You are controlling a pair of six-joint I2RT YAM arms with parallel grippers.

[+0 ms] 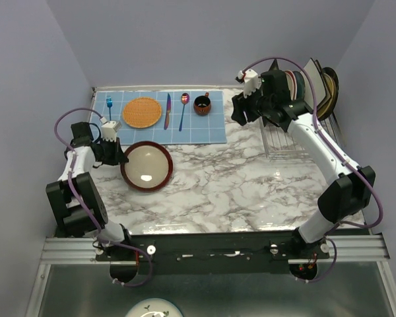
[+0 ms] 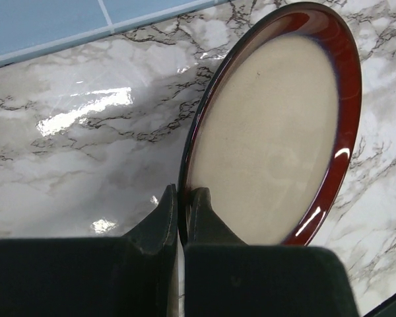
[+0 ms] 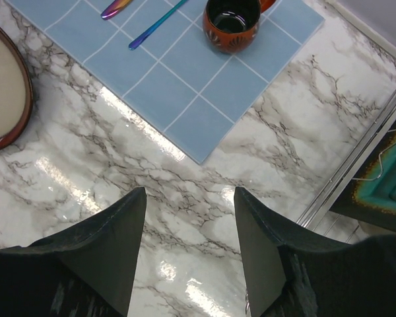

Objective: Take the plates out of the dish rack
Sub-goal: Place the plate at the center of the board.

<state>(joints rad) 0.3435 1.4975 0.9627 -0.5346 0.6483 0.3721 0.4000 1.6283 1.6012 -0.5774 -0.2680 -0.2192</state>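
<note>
The left claw (image 2: 183,198) is clamped on the red-rimmed plate (image 2: 270,132), well left of the dish rack (image 1: 284,142); the right claw (image 3: 190,195) stands apart, empty.

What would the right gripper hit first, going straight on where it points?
Probably the blue mat, near the cup and spoon; nothing else shows ahead of the right gripper.

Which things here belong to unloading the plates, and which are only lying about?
Job: red-rimmed plate, gripped by left end effector; racked plates; dish rack.
Lying about: blue mat, orange woven mat, small blue utensil, knife, spoon, cup.
</note>
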